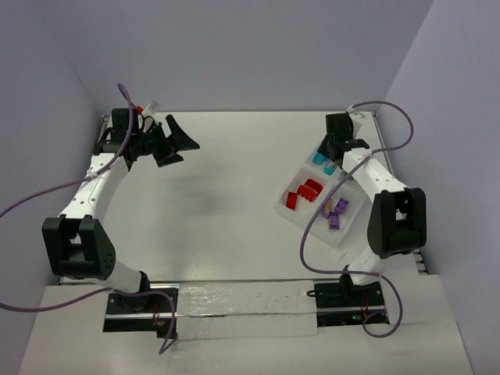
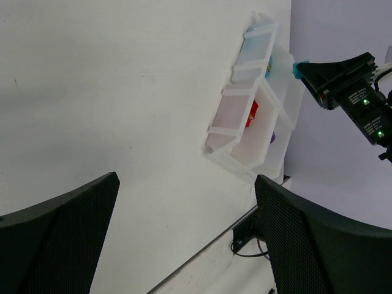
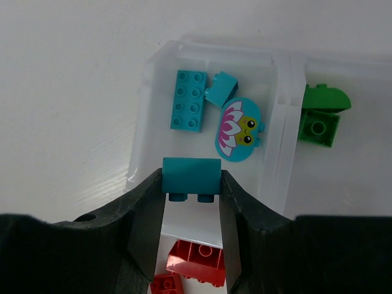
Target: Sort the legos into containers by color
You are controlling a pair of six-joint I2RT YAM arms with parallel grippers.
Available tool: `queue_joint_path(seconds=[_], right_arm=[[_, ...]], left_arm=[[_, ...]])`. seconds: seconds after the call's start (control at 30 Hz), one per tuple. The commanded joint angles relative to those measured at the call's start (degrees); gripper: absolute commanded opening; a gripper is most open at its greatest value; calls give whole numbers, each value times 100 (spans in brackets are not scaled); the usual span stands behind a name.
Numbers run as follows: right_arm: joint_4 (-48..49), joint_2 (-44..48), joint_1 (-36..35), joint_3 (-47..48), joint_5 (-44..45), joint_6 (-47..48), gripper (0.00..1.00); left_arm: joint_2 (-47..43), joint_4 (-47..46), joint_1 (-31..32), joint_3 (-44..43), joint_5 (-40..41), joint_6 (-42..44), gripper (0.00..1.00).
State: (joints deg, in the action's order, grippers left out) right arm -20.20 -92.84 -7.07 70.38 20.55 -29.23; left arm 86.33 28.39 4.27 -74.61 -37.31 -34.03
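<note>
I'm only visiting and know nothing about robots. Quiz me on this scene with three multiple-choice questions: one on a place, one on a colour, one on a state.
1. Where does the tray lie?
A) beside the left arm
B) beside the right arm
C) at the table's middle

2. What colour is the brick in the right jaws?
A) red
B) teal
C) green

3. How do the left jaws stand?
A) open and empty
B) shut on a brick
C) shut and empty

Answers:
1 B, the top view shows it at the right arm's side.
2 B, the right wrist view shows teal clamped there.
3 A, they stand wide apart with nothing between.
</note>
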Motion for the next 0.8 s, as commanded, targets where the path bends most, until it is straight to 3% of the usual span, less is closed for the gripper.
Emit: queue_joint_path(seconds=[0.0,0.13,0.33,0.57,0.77], right_arm=[[16,-68,109,213,354,-162,8],[111,-265,145,252,247,-78,20],[100,-601,189,603,237,42,25],[-51,-1037,198,961,121,90,64],[-157,-854,198,1139,108,160,75]], left_arm=[[-301,132,3,25,207,169,99],[-288,149,3,34,222,181,99],[-283,202,3,-10,268,206,99],[-317,227,3,8,311,204,99],[-292,319,5,-162,402,221,99]])
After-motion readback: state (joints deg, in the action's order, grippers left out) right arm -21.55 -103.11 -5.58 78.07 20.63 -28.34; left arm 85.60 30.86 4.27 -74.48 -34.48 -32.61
